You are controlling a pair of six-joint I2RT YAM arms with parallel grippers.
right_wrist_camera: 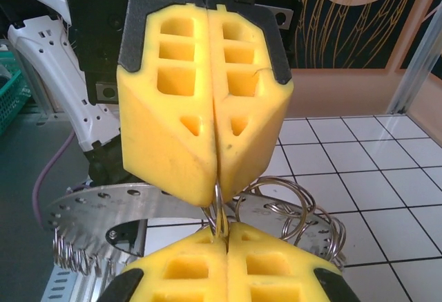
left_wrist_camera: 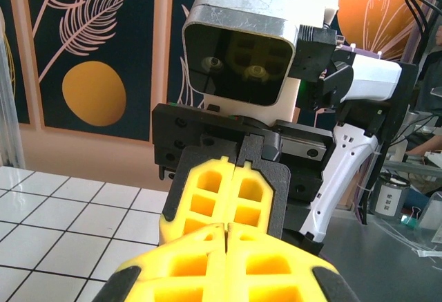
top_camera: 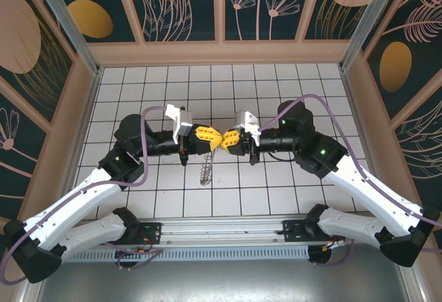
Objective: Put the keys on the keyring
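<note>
Nearest to me, in the top view, I see the two arm bases on the metal rail at the near edge of the table, one arm on each side. Both arms bend inward and meet over the middle of the white tiles, so that the left gripper and the right gripper stand tip against tip. I count one keyring. In the right wrist view it is a grey metal ring with small holes along its rim and many wire coils hanging from it, just behind and below the yellow fingertips. From above it appears as a narrow coiled shape on the near side of the meeting point, and I cannot tell if it touches the tiles. Between the two pairs of tips there is one thin wire loop. Its ends go into both seams, so the jaws of each gripper are pressed together and seem to pinch this loop. The key I cannot make out; there is a small tan glint at the lower seam, too small to name. Off the table, one green basket shows, and I cannot see what is in it. Farthest is the dark wall with the painted leaves.
</note>
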